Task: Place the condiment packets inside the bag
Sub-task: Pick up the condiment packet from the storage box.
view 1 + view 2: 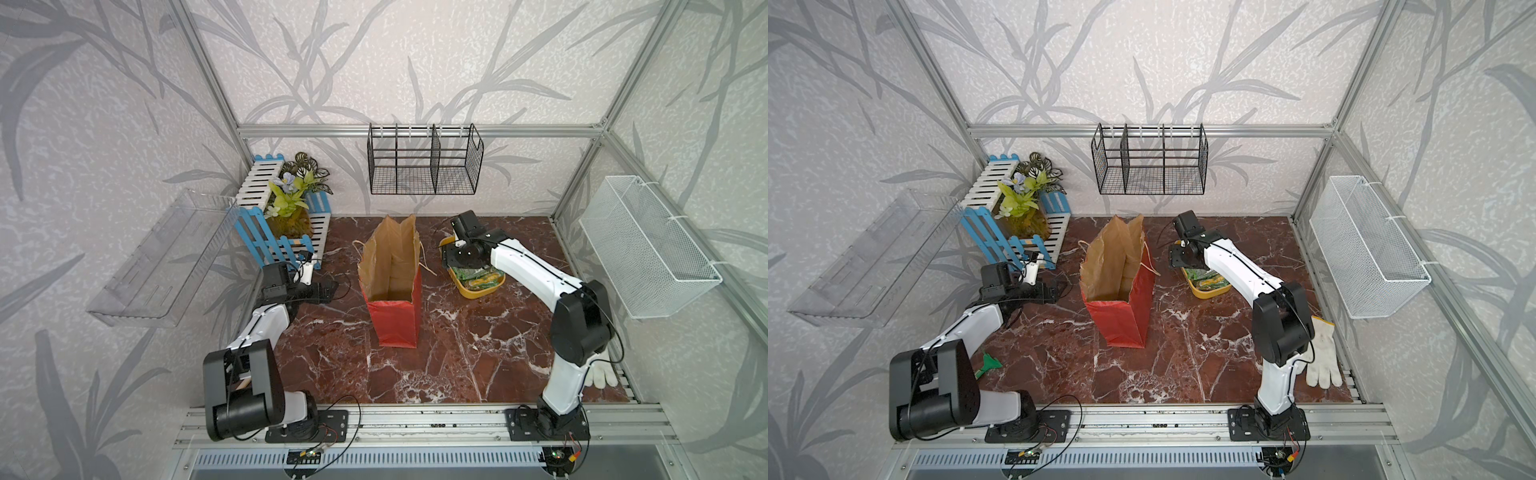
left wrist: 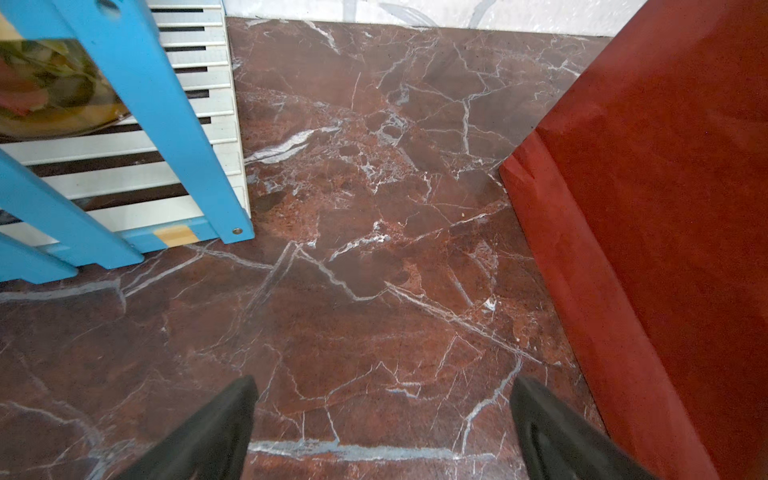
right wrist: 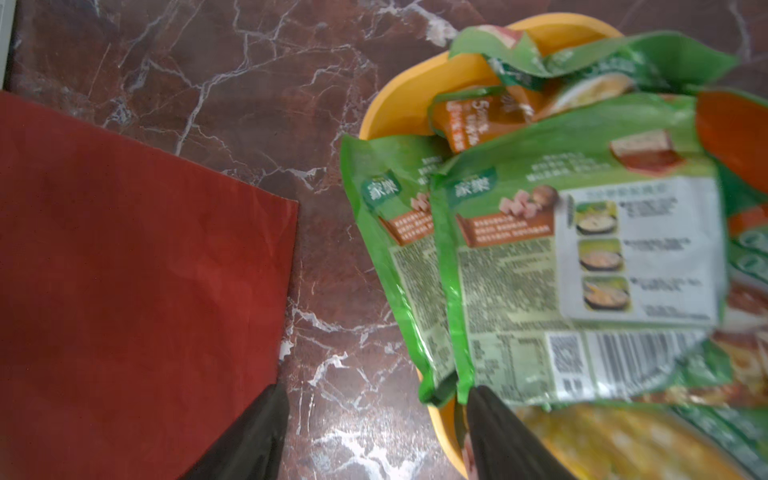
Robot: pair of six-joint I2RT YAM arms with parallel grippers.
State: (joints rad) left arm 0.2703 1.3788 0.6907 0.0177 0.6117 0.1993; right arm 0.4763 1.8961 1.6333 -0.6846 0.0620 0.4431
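The red bag (image 1: 395, 320) stands open and upright mid-table, its brown inside showing; it also appears as the bag (image 1: 1121, 320), (image 2: 665, 208), (image 3: 124, 270). Several green condiment packets (image 3: 582, 249) lie piled in a yellow tray (image 3: 399, 112) to its right, seen in both top views as packets (image 1: 482, 278), (image 1: 1208, 279). My right gripper (image 3: 378, 390) points down at the tray's near edge. Its jaws are apart: one finger is above the tray, at the edge of the packets, and the other is over bare table beside the bag. My left gripper (image 2: 384, 382) is open over bare table, left of the bag.
A blue and white slatted planter (image 1: 282, 224) stands at the back left, close to the left arm. A black wire basket (image 1: 424, 160), a white mesh basket (image 1: 648, 245) and a clear shelf (image 1: 162, 257) hang on the walls. A white glove (image 1: 1323, 353) lies front right.
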